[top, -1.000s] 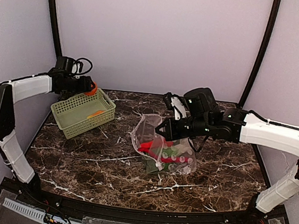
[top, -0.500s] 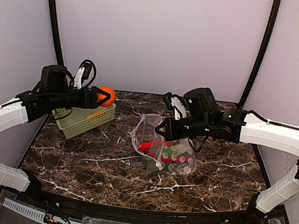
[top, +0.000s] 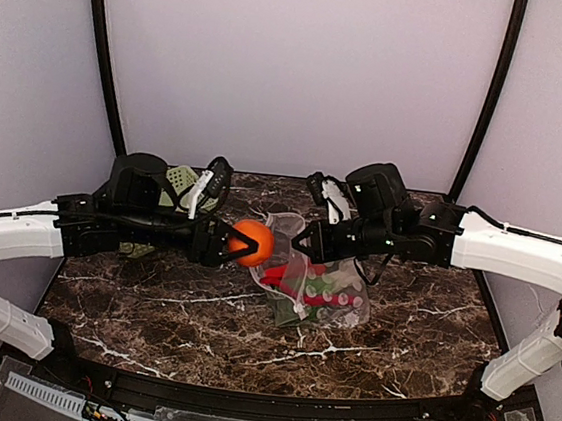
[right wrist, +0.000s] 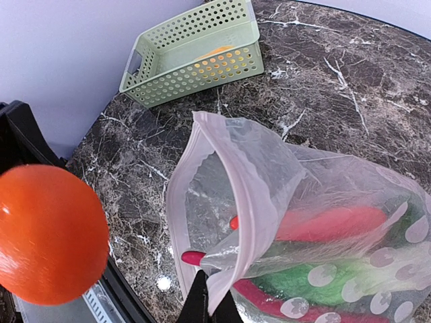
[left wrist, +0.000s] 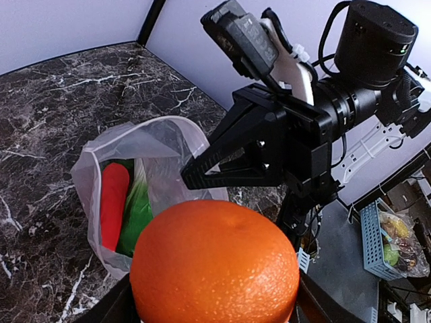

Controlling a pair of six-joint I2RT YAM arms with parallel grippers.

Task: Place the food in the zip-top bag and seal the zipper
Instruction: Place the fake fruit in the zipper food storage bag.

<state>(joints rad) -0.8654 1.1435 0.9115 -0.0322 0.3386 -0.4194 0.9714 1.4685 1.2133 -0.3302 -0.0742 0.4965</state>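
We see the left gripper (top: 243, 244) clasping the orange round fruit (top: 251, 243) between its spread jaws, held in the air above the tabletop (top: 151, 302), just left of the zip-top bag (top: 325, 294); the fruit sits right at the bag's mouth, and we cannot tell whether it touches the plastic.

The right gripper (top: 304, 244) is pinched tight on the bag's upper rim, lifting it so the mouth gapes; the zipper (right wrist: 176, 195) is unsealed and curves round that opening.

The bag rests on the tabletop with its long axis running from the far left, where the mouth faces the fruit, to the near right, where the closed end lies flat.

Inside, the red chili (left wrist: 113, 205) lies lengthwise along the bag, with a green piece (left wrist: 138, 217) beside it.

The pale green basket (right wrist: 195, 64) stands well apart at the far left of the tabletop; a yellow-orange piece (right wrist: 217, 52) lies in it.
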